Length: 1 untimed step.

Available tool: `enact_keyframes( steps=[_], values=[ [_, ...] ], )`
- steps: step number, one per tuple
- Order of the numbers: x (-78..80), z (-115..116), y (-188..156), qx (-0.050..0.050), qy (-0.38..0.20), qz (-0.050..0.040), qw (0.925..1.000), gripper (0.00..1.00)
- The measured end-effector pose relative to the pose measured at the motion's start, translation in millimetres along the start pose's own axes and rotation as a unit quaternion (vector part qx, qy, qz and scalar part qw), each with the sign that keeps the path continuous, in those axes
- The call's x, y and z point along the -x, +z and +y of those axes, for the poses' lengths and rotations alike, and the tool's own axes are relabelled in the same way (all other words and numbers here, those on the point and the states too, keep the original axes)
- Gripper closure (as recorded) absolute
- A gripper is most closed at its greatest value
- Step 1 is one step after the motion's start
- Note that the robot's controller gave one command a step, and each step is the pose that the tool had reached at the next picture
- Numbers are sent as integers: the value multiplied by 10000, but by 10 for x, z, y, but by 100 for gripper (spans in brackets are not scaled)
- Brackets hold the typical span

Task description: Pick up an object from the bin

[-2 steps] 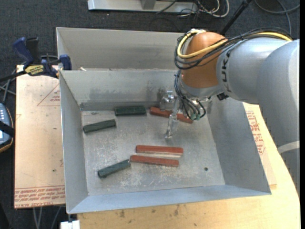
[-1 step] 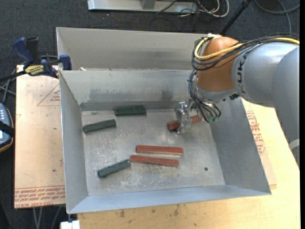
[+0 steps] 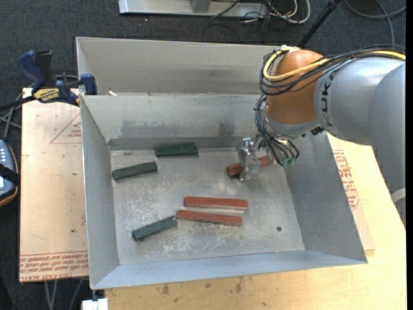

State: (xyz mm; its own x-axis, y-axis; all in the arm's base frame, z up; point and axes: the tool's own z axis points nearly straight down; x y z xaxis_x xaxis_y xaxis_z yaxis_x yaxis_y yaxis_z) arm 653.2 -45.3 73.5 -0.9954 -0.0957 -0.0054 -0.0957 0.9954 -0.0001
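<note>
Plain grey bin (image 3: 193,76), floor scratched pale. Three dark green bars (image 3: 176,150) (image 3: 134,170) (image 3: 154,228). Two long reddish-brown bars (image 3: 215,203) (image 3: 209,217), one shorter reddish-brown bar (image 3: 234,170). Silver arm (image 3: 368,102), glossy orange wrist cover (image 3: 293,89), yellow and black cables (image 3: 274,63).

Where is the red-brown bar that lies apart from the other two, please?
The lone red-brown bar lies right of centre in the camera view, at the gripper, just above the paired red-brown bars.

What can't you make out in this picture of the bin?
Camera view: the gripper covers part of the red-brown bar at mid-right; held or just lying there, unclear.
The arm's orange cover hides the bin's back right corner.
A dark speck front right: too small to identify.
</note>
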Motion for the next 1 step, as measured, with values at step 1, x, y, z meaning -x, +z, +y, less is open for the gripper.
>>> enact_keyframes(
  steps=[1],
  values=[
    [-235, -58, -1393, 3, 245, 6, 9997, 100]
  ],
)
